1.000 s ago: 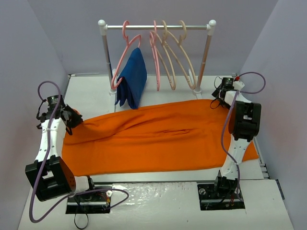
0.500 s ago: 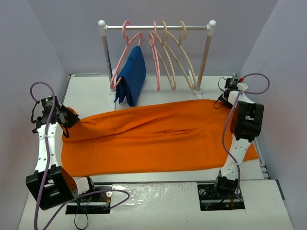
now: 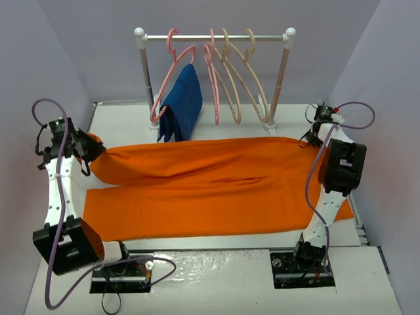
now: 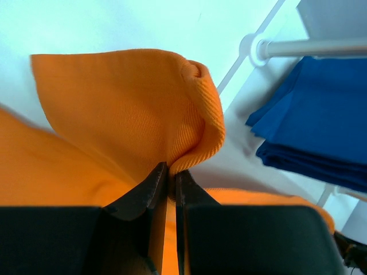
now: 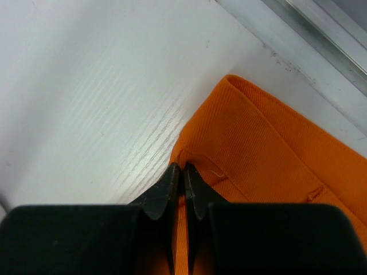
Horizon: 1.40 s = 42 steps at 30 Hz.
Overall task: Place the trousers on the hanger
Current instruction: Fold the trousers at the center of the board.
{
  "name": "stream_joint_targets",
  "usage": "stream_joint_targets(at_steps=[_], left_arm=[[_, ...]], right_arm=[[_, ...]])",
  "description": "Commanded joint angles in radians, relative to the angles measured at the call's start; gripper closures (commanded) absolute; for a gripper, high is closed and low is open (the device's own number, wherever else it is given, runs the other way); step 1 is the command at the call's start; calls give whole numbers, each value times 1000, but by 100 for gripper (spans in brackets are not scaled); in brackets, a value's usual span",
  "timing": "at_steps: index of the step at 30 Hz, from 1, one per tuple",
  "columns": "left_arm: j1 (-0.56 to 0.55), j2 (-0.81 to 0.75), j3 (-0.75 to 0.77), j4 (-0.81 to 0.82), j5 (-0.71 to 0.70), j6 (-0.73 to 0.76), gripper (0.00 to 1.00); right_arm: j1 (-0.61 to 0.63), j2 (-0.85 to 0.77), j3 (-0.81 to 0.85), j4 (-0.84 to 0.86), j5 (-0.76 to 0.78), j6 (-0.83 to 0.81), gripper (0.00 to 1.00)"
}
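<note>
The orange trousers (image 3: 210, 184) lie flat across the table, folded lengthwise. My left gripper (image 3: 88, 149) is at their far left end, lifted well off the table. Its fingers are shut on a fold of the ribbed hem (image 4: 195, 114), with the gripper (image 4: 171, 172) pinching cloth. My right gripper (image 3: 314, 134) is at the far right corner and sits low on the table. It (image 5: 183, 170) is shut on the edge of the trousers (image 5: 275, 154) at the waistband. Two cream-beige hangers (image 3: 248, 79) hang on the right half of the rail.
A clothes rack (image 3: 213, 37) stands at the back on two posts. It carries two pink hangers (image 3: 213, 79), and a dark blue garment (image 3: 180, 105) is draped on the left one. Purple walls close in left and right. A metal rail (image 5: 321, 40) edges the table by the right gripper.
My right gripper has closed on the trousers' corner and shifted slightly right. My left arm has pulled the hem further left and back, stretching the upper fold straighter.
</note>
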State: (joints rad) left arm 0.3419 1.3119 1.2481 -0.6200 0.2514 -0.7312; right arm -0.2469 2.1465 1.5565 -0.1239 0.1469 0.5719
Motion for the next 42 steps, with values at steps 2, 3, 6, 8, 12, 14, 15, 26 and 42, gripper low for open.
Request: stream_joint_targets(at_steps=[2,3,6,8,12,14,15,26,42], left_arm=[[27,91,234,76,11,-49,100],[28,100,257,76,15,-52,100],[38,100,276,80,32,-55,100],[55,70,247,89,54,-61,100],[117,-55,111,129,82,-78,100],[138,-106,56,129,77,-79,100],[147,-125,34,129,80,-80,100],[196,-382,-146,46,25,-39,100],[195,-640,-442,-117,-305,-100,100]], right_arm=[[-46,-174,112,-30,-50,45,100],[-48,-189,121,-29,-55,49,100],[-56,-234,121,-17,-88,54,100],[-65,-283,84,13,-109,54,100],[-98,-439,-22,47,-192,60,100],[-112,-517,-120,64,-219,71,100],[-124,-556,-156,64,-221,74,100],[-304,-970,-537,48,-273,98,100],[-416,-1115,-762,-104,-74,183,100]])
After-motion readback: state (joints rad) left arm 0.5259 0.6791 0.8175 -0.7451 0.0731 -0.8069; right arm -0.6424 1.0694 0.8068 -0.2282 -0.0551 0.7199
